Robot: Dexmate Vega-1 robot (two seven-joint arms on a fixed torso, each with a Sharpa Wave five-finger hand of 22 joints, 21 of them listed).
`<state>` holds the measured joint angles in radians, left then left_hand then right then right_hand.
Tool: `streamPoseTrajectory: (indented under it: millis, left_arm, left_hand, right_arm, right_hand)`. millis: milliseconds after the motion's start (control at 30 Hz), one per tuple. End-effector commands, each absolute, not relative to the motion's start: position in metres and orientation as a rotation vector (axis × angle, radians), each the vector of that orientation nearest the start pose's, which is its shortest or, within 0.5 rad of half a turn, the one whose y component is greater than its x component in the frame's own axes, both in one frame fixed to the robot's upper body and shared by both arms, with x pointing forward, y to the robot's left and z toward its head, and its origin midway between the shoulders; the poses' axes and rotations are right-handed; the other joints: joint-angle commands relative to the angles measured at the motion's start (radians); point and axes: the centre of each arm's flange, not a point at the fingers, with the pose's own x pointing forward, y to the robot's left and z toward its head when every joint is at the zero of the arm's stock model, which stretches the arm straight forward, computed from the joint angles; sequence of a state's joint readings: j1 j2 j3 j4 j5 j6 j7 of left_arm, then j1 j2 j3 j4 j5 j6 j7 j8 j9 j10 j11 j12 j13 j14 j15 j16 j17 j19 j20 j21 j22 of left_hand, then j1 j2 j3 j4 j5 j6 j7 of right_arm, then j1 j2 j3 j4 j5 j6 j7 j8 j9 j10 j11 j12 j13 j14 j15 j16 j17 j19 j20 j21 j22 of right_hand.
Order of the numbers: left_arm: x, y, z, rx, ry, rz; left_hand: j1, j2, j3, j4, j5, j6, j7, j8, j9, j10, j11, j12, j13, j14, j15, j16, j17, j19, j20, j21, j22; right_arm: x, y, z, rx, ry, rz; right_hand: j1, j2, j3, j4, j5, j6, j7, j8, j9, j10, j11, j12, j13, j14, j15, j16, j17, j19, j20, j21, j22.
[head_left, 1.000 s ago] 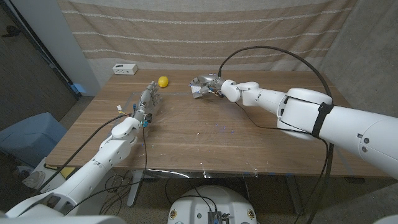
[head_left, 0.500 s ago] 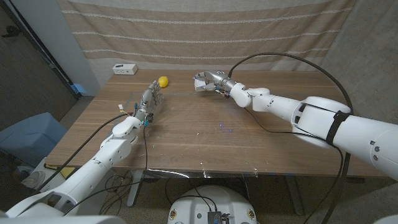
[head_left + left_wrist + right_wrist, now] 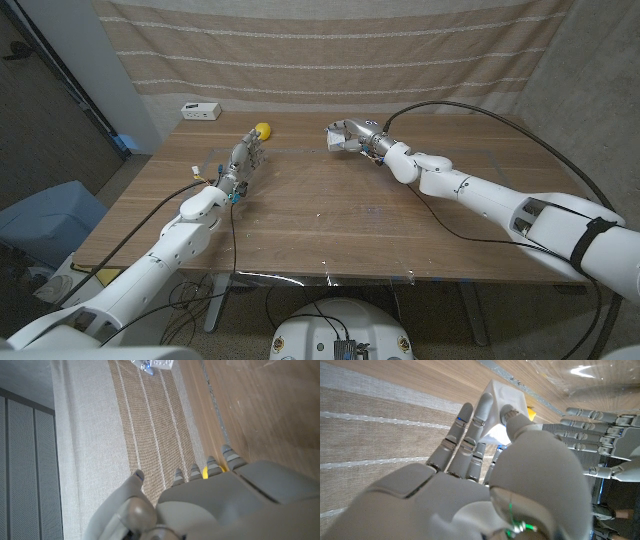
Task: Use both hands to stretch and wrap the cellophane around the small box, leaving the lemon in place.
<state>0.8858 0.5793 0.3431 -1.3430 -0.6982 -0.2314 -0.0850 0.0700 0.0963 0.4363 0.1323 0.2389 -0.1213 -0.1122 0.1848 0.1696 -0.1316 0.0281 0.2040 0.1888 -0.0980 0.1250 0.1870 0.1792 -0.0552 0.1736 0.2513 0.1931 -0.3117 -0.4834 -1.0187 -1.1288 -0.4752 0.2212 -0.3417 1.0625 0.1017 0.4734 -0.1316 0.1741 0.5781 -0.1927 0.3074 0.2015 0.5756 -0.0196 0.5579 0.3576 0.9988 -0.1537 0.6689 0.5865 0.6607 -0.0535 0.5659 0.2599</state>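
Two robot arms are reaching over the wooden table (image 3: 330, 220) toward its far edge. No writing or label is legible anywhere: the white device (image 3: 201, 110) sitting at the far left corner is too small to read, and the small box carries no visible print.

The right hand (image 3: 352, 136) is gripping the small white box (image 3: 336, 143), holding it above the far middle of the table. In the right wrist view its fingers (image 3: 465, 435) are lying along one face of the box (image 3: 502, 407) while the thumb is pressing on the opposite side. Compared with a second ago, the right elbow is swung out farther to the right and toward the near edge, and the hand and box are sitting a little more to the right and nearer the far edge.

The left hand (image 3: 240, 164) is staying where it was, at the far left of the table just short of the lemon (image 3: 262, 130), fingers extended and slightly apart, with nothing visibly in its grasp. The cellophane (image 3: 222, 160) is showing only as a faint glossy sheet around this hand; whether the fingers are touching it cannot be told.

Seen from the left wrist, a sliver of lemon (image 3: 205, 473) is peeking between the fingertips (image 3: 228, 453), and the box (image 3: 161, 364) is appearing far off against the striped curtain (image 3: 150, 430). The right wrist camera is catching the left hand (image 3: 600, 422) with fingers straight and spread, plus a bright glare of cellophane (image 3: 580, 370) on the table.
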Motion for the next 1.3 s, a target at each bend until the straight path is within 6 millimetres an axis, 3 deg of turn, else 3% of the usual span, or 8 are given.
streamPoseTrajectory:
  millis: [33, 67, 133, 167, 967, 1167, 1233, 1300]
  left_arm:
    - [0.638, 0.315, -0.036, 0.009, -0.549, -0.274]
    - [0.638, 0.315, -0.036, 0.011, -0.549, -0.276]
    - [0.637, 0.316, -0.036, 0.013, -0.55, -0.28]
    - [0.637, 0.316, -0.036, 0.015, -0.549, -0.284]
    - [0.623, 0.317, -0.038, 0.041, -0.567, -0.322]
    - [0.622, 0.316, -0.038, 0.042, -0.575, -0.333]
    - [0.622, 0.316, -0.038, 0.044, -0.574, -0.335]
    - [0.622, 0.316, -0.038, 0.045, -0.575, -0.337]
  left_hand:
    - [-0.003, 0.003, -0.006, -0.001, -0.002, 0.002, 0.002, 0.0, 0.006, 0.001, 0.014, 0.006, 0.001, 0.008, 0.002, 0.002, 0.004, 0.009, 0.005, -0.004, 0.002]
    - [-0.003, 0.003, -0.006, -0.001, -0.002, 0.002, 0.002, 0.0, 0.006, 0.001, -0.006, 0.006, 0.001, 0.009, 0.0, 0.002, 0.004, 0.009, 0.005, -0.005, 0.002]
    - [-0.003, 0.003, -0.006, -0.001, -0.002, 0.002, 0.002, 0.0, 0.006, 0.002, 0.016, 0.006, 0.001, 0.009, 0.001, 0.002, 0.004, 0.01, 0.005, -0.006, 0.002]
    - [-0.003, 0.003, -0.006, -0.001, -0.002, 0.003, 0.003, 0.0, 0.006, 0.0, -0.006, 0.005, 0.001, 0.01, 0.0, 0.002, 0.004, 0.01, 0.005, -0.006, 0.002]
    - [0.001, -0.003, -0.009, -0.006, -0.005, 0.004, 0.003, -0.001, 0.006, 0.0, 0.004, 0.003, 0.001, 0.01, 0.001, 0.001, 0.004, 0.012, 0.005, -0.014, 0.002]
    - [0.002, -0.003, -0.009, -0.008, -0.006, 0.006, 0.003, 0.0, 0.006, 0.001, 0.011, 0.003, 0.001, 0.011, 0.0, 0.001, 0.004, 0.013, 0.005, -0.016, 0.002]
    - [0.003, -0.003, -0.01, -0.008, -0.006, 0.007, 0.003, 0.0, 0.006, -0.004, -0.009, 0.001, 0.001, 0.01, 0.001, 0.001, 0.004, 0.016, 0.005, -0.015, 0.002]
    - [0.003, -0.004, -0.01, -0.009, -0.006, 0.006, 0.003, -0.001, 0.006, 0.003, 0.015, 0.004, 0.001, 0.01, 0.001, 0.0, 0.004, 0.013, 0.005, -0.017, 0.002]
  right_arm:
    - [0.616, -0.093, 0.061, -1.291, -1.008, 0.127]
    - [0.614, -0.094, 0.06, -1.292, -1.004, 0.128]
    - [0.61, -0.095, 0.058, -1.283, -0.997, 0.134]
    - [0.609, -0.095, 0.057, -1.279, -0.99, 0.141]
    - [0.561, -0.098, 0.028, -1.326, -0.793, 0.269]
    - [0.547, -0.095, 0.017, -1.31, -0.773, 0.25]
    - [0.544, -0.094, 0.014, -1.299, -0.764, 0.252]
    - [0.542, -0.094, 0.012, -1.288, -0.759, 0.25]
  right_hand:
    - [0.071, 0.08, 0.001, 0.006, 0.004, 0.322, 0.134, 0.004, 0.007, 0.339, -0.001, 0.068, 0.043, 0.011, -0.065, 0.0, 0.004, -0.005, 0.0, 0.009, 0.003]
    - [0.071, 0.08, 0.0, 0.007, 0.003, 0.322, 0.134, 0.003, 0.007, 0.338, -0.002, 0.068, 0.044, 0.011, -0.065, -0.001, 0.005, -0.006, 0.0, 0.009, 0.003]
    - [0.071, 0.08, 0.0, 0.007, 0.004, 0.322, 0.134, 0.002, 0.007, 0.336, -0.002, 0.069, 0.045, 0.011, -0.065, -0.002, 0.006, -0.007, 0.001, 0.011, 0.002]
    - [0.072, 0.081, 0.001, 0.007, 0.004, 0.322, 0.135, 0.002, 0.007, 0.336, -0.003, 0.07, 0.046, 0.011, -0.065, -0.003, 0.007, -0.007, 0.001, 0.012, 0.002]
    - [0.059, 0.083, 0.003, 0.026, 0.007, 0.318, 0.139, -0.019, 0.008, 0.327, 0.009, 0.064, 0.026, -0.009, -0.059, -0.048, 0.011, -0.054, 0.015, 0.026, -0.007]
    - [0.03, 0.042, -0.045, 0.025, -0.003, 0.371, 0.157, -0.007, 0.01, 0.39, 0.015, 0.095, 0.027, 0.052, -0.059, -0.018, 0.034, -0.027, 0.027, 0.056, -0.017]
    - [0.033, 0.037, -0.055, 0.017, -0.002, 0.388, 0.163, -0.002, 0.01, 0.404, 0.016, 0.106, 0.034, 0.073, -0.06, -0.006, 0.041, -0.02, 0.027, 0.064, -0.019]
    - [0.033, 0.032, -0.067, 0.013, -0.002, 0.4, 0.169, 0.0, 0.011, 0.423, 0.018, 0.117, 0.039, 0.09, -0.058, 0.006, 0.047, -0.013, 0.027, 0.072, -0.022]
